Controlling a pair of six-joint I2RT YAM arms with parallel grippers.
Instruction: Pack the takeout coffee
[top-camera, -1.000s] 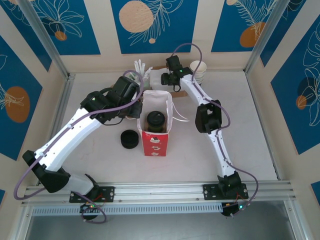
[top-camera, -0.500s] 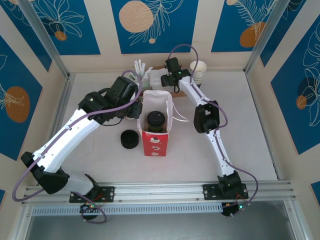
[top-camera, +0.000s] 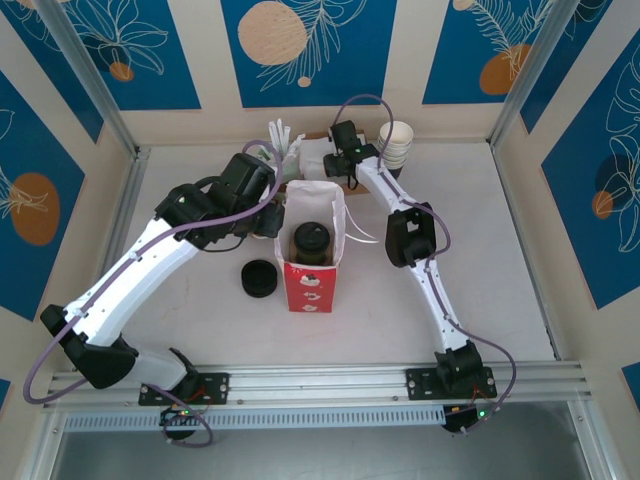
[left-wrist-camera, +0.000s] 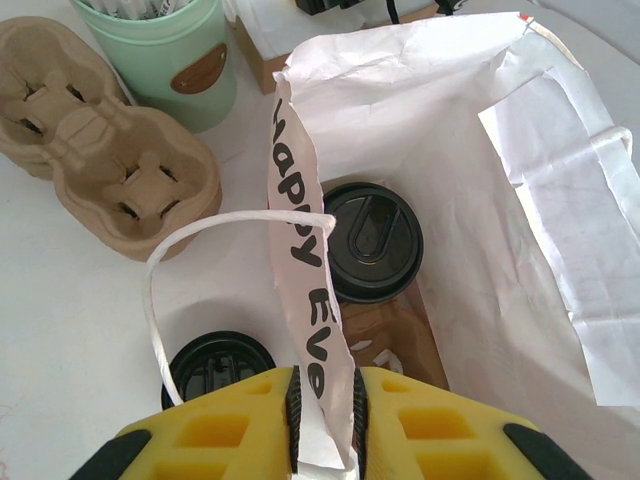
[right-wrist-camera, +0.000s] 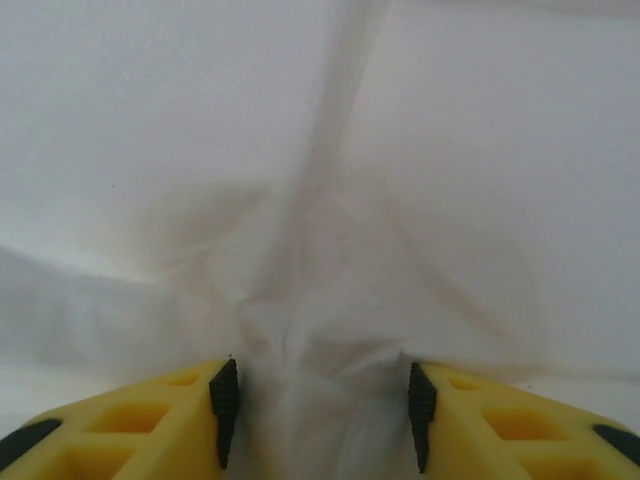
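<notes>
Centre, black-lidded olive-green paper cup (left-wrist-camera: 372, 240): we judge it light, crushable; grasp below lid. The left gripper (left-wrist-camera: 325, 420) pinches the red paper bag (top-camera: 308, 285); right gripper (right-wrist-camera: 318, 400): we cannot tell.

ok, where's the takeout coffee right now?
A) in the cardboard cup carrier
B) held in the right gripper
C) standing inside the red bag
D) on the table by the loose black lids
C: the takeout coffee, black lid up, stands inside the open red bag, whose rim the left gripper pinches.
</notes>
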